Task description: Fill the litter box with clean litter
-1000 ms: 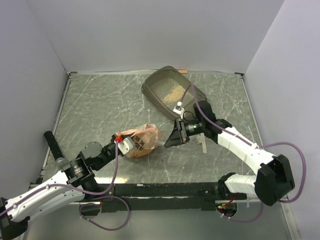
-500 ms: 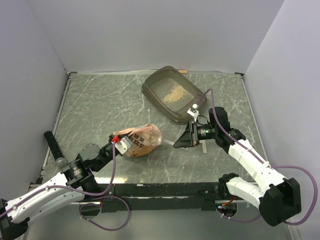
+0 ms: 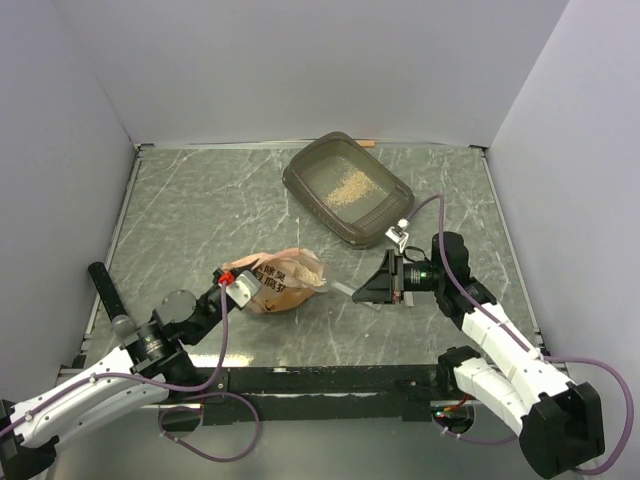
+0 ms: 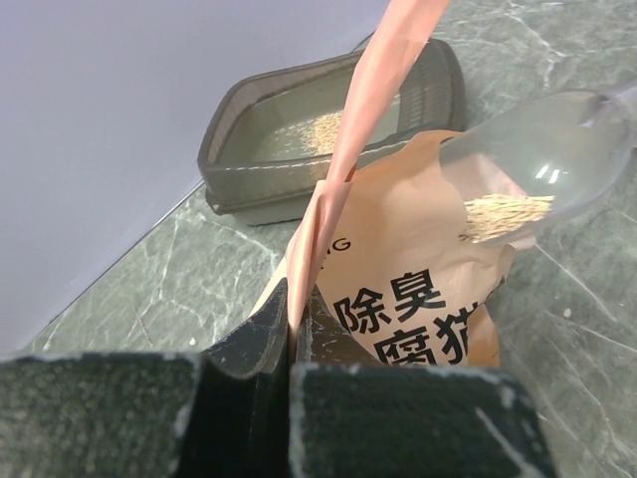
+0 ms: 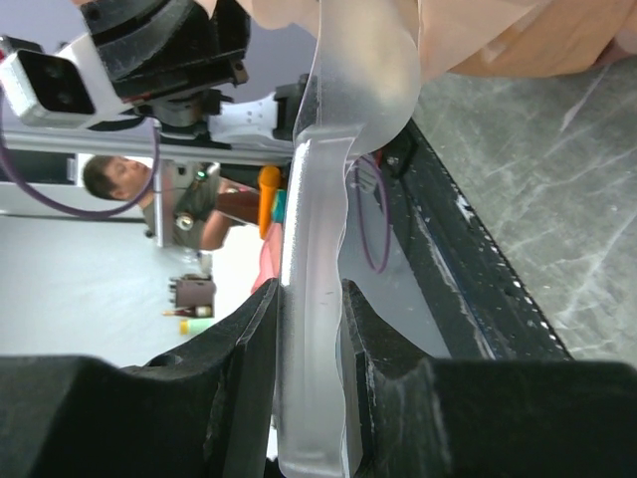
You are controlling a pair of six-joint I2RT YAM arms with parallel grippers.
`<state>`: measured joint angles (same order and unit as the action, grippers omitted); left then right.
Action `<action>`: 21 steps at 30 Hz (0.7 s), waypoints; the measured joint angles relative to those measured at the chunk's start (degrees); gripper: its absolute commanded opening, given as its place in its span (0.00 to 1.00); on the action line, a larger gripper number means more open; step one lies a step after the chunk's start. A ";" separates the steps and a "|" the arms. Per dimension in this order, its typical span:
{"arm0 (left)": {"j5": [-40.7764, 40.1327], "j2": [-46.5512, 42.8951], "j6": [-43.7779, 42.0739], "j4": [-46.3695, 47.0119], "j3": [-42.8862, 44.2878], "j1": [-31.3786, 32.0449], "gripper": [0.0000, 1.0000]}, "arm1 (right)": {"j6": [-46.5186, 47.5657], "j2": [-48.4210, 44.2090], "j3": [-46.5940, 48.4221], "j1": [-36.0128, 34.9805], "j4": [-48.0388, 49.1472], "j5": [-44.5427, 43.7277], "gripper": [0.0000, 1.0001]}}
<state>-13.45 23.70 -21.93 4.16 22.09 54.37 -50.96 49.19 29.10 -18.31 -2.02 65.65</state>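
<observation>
The litter box (image 3: 335, 222) sits at the far side of the desk (image 3: 200, 210), a thin patch of clean litter (image 3: 350, 185) on its floor, well apart from the orange bag (image 3: 285, 280) lying nearer the arms. From above, the left hand (image 3: 240, 288) reaches forward, well above the desk, to the bag's near end, while the right hand (image 3: 378, 290) is folded back across the desk, pointing a clear scoop (image 3: 340, 288) at the bag's mouth. On the left wrist view, that left hand (image 4: 289, 329) is pinched tight on a thin fold of the bag (image 4: 418, 299), and the scoop (image 4: 542, 149) carries only a small load of granules. The danger: a slim pinch could slip and let the bag sag shut. On the right wrist view, the right hand (image 5: 309, 339) is partly closed around the scoop handle (image 5: 314, 299), held edge-on; any roll on the long carry would likely scatter litter over the desk.
</observation>
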 measured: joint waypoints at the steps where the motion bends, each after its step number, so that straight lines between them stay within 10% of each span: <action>1: -0.37 -0.02 -0.02 0.11 0.00 0.00 0.01 | -1.36 -0.42 -0.72 0.11 1.38 0.22 0.00; 21: -7.48 -2.97 -1.18 2.16 -1.29 0.11 0.01 | -15.65 -3.61 -3.30 1.20 9.11 -1.22 0.00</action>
<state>-20.93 20.73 -23.11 6.33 20.80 54.48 -66.61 45.58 25.80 -17.10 7.09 64.42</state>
